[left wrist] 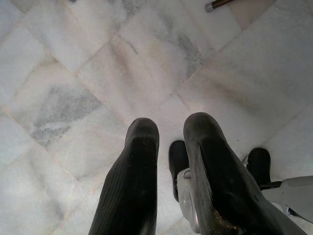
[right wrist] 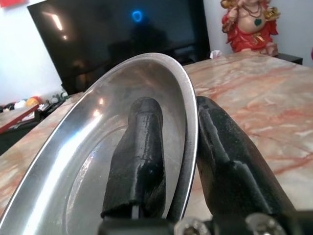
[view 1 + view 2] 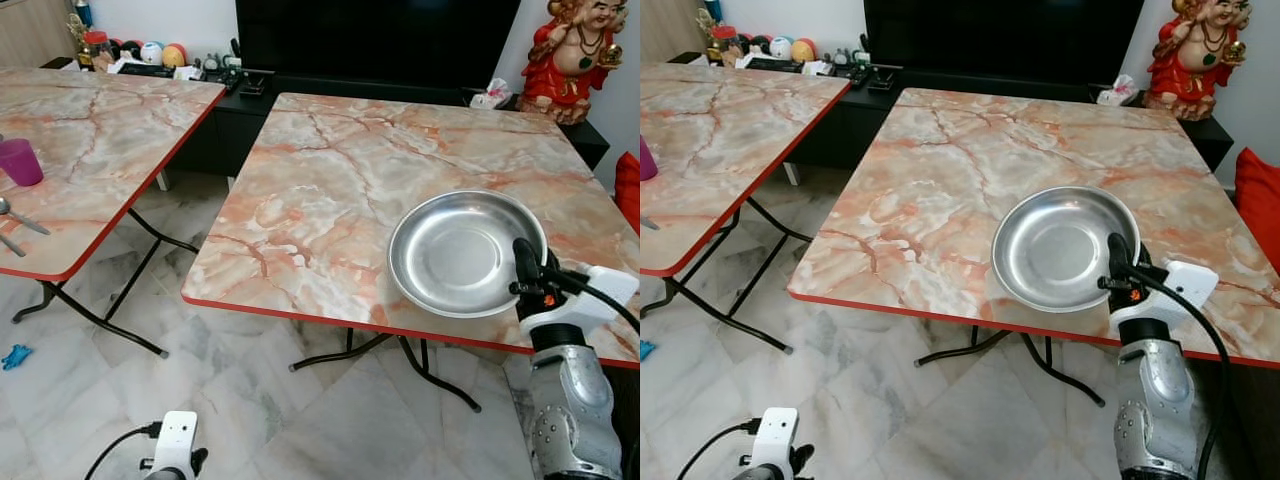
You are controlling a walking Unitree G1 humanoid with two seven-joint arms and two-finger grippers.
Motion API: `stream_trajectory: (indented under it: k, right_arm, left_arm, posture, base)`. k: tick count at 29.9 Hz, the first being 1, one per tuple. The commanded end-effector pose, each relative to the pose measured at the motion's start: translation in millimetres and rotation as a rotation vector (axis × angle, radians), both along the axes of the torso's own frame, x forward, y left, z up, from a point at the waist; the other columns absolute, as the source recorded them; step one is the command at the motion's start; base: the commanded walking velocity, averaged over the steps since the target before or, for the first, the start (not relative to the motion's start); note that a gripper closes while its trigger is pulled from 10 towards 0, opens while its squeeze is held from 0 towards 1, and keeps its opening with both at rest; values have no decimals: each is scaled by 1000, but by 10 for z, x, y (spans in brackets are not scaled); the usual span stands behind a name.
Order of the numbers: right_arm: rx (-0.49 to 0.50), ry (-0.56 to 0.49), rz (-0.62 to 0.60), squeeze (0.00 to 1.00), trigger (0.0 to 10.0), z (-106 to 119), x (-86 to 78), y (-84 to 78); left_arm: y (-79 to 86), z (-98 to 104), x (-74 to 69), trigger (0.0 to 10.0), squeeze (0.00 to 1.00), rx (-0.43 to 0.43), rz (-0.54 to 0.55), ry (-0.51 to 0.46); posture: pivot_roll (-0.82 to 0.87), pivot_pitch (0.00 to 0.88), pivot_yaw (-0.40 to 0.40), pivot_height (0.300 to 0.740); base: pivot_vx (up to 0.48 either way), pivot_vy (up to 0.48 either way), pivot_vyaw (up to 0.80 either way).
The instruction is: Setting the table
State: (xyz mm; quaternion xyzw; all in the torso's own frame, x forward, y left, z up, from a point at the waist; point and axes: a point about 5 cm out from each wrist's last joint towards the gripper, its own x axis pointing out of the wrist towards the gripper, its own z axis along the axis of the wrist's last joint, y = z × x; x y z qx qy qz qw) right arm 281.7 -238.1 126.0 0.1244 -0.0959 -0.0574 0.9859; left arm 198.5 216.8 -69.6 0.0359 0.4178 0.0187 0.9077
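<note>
The steel plate (image 3: 455, 252) is seen held above the marble table (image 3: 330, 180), close to its near red edge and toward the right corner. Its rim is clamped by the right gripper (image 2: 178, 147) — one black finger (image 2: 139, 147) is pressed inside the dish, the other outside against the rim, as shown in the right wrist view. The silver right arm (image 3: 570, 410) is raised from below the table edge, a black cable looped beside it.

The left gripper (image 1: 171, 171) is hung low over the white floor tiles (image 1: 73, 73), its fingers held slightly apart with nothing between them.

A second table (image 3: 90, 130) is set to the left — a purple cup (image 3: 20, 160) and a spoon (image 3: 18, 215) are laid on it (only partly in view). A red figurine (image 3: 575, 55) is stood behind, beside the dark television (image 3: 380, 40).
</note>
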Motion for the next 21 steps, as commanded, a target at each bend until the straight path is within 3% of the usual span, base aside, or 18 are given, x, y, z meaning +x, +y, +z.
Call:
stream_trajectory:
  k: [1,9,14,21]
  right_arm:
    - [1,-11,-18,0,10000,-3,-9,0]
    - [14,-9,-39,0,10000,20,36,-24]
    - [31,-30,-50,0,10000,59,57,-35]
    - [32,-42,-40,0,10000,67,69,21]
  left_arm:
    - [16,-11,-25,10000,0,-3,6,10]
    - [24,-16,-35,10000,0,0,9,14]
    - [18,-16,-33,10000,0,-1,9,15]
    - [14,-17,-32,10000,0,-2,9,15]
  posture:
    - [51,0,-29,740]
    - [53,0,-32,740]
    - [53,0,-33,740]
    - [53,0,-33,740]
  base:
    - [0,0,0]
    - [0,0,0]
    - [0,0,-709]
    - [0,0,0]
